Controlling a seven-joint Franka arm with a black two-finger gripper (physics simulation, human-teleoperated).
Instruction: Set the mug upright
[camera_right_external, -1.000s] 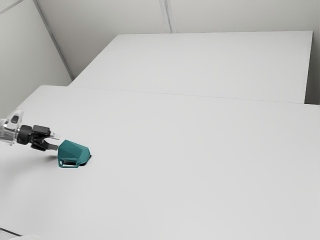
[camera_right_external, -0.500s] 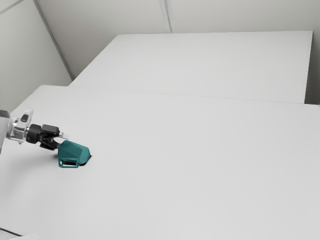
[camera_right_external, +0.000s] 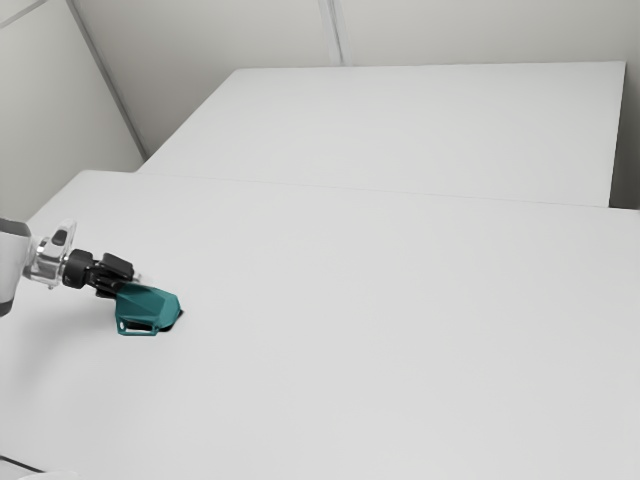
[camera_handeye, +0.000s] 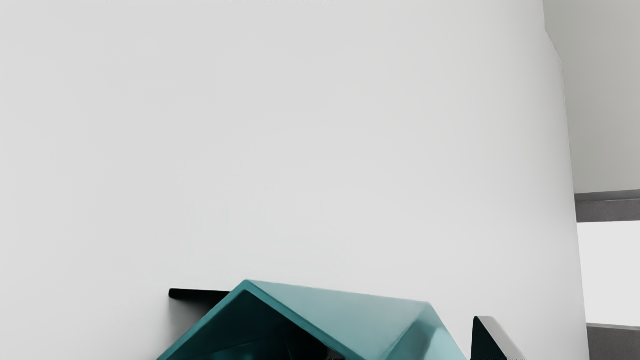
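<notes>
The gripper has been brought up to the mug, still tipped before it on the surface. With fingers parted and nothing grasped, a firm hold is probably needed before righting.

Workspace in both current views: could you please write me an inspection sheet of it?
Surface: pale, smooth table, no spill or mark seen.
Job's things: teal mug lying on its side, not upright; its handle lies on the side nearer the exterior camera.
Clutter: nothing seen.
Gripper: the gripper is at the mug, open; a finger stands just off the mug's outer wall.
Cables: none certain; a thin dark line at the exterior view's lower left can't be identified.
Surroundings: pale walls and a flat white panel beyond the table.
</notes>
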